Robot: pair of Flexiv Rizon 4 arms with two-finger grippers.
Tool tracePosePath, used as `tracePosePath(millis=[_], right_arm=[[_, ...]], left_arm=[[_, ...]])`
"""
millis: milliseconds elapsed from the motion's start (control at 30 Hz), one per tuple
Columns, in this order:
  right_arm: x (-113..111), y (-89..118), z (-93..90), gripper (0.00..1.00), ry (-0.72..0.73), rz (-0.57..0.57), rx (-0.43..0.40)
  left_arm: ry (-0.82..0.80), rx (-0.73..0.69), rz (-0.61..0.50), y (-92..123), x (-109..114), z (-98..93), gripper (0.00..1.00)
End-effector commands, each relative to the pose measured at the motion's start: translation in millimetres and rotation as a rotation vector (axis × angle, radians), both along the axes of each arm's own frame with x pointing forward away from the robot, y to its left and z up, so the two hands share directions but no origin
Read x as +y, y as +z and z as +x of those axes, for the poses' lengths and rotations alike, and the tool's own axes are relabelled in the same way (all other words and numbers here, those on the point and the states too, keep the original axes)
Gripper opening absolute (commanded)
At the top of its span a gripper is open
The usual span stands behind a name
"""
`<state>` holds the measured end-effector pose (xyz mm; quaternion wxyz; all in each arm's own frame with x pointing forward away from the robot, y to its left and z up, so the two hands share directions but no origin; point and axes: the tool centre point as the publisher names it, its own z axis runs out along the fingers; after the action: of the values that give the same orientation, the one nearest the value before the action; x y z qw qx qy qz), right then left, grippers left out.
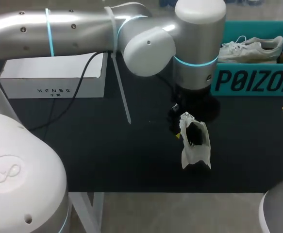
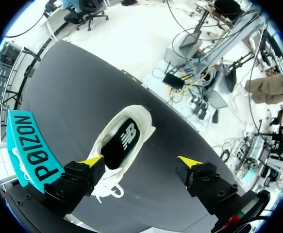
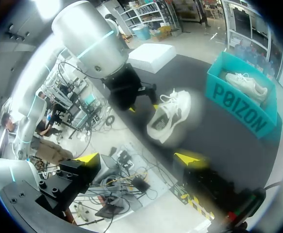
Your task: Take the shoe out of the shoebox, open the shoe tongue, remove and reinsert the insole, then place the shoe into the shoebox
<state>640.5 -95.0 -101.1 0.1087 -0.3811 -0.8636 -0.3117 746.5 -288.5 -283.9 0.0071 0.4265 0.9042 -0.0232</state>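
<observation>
Shoebox (image 1: 253, 80) holds one shoe (image 1: 250, 48); second shoe (image 1: 195, 145) outside.

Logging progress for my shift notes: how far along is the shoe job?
Done: a shoe sits on the table, out of the shoebox. In hand: left pincer open above it, insole inside. Left: putting it back; insole steps unclear.

At the centre of the frame a white sneaker (image 3: 169, 116) lay on the dark surface (image 3: 228, 141), ahead of the right pincer (image 3: 140, 158), its yellow tips wide apart. The left pincer (image 3: 143, 107) hung above the sneaker. A teal shoebox (image 3: 238, 99) beyond held a second sneaker (image 3: 243, 83).
</observation>
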Motion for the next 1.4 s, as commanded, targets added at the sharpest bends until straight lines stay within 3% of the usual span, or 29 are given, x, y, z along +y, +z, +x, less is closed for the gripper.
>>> tracePosePath(millis=[33, 267, 600, 900, 1233, 1400], right_arm=[[0.3, 0.9, 2.7, 1.00, 0.002, -0.002, 0.006], [0.3, 0.9, 2.7, 1.00, 0.002, -0.002, 0.006], [0.3, 0.9, 2.7, 1.00, 0.002, -0.002, 0.006], [0.3, 0.9, 2.7, 1.00, 0.002, -0.002, 0.006], [0.3, 0.9, 2.7, 1.00, 0.002, -0.002, 0.006], [0.3, 0.9, 2.7, 1.00, 0.002, -0.002, 0.006]], left_arm=[[0.000, -0.003, 0.001, 0.2, 0.5, -0.4, 1.00], [0.000, -0.003, 0.001, 0.2, 0.5, -0.4, 1.00], [0.401, -0.022, 0.027, -14.9, -4.1, -20.3, 1.00], [0.628, 0.016, -0.025, -13.8, -22.1, -42.1, 1.00], [0.707, 0.099, -0.030, -26.1, -23.1, -50.5, 1.00], [0.720, 0.122, 0.000, -34.8, -34.1, -51.2, 1.00]])
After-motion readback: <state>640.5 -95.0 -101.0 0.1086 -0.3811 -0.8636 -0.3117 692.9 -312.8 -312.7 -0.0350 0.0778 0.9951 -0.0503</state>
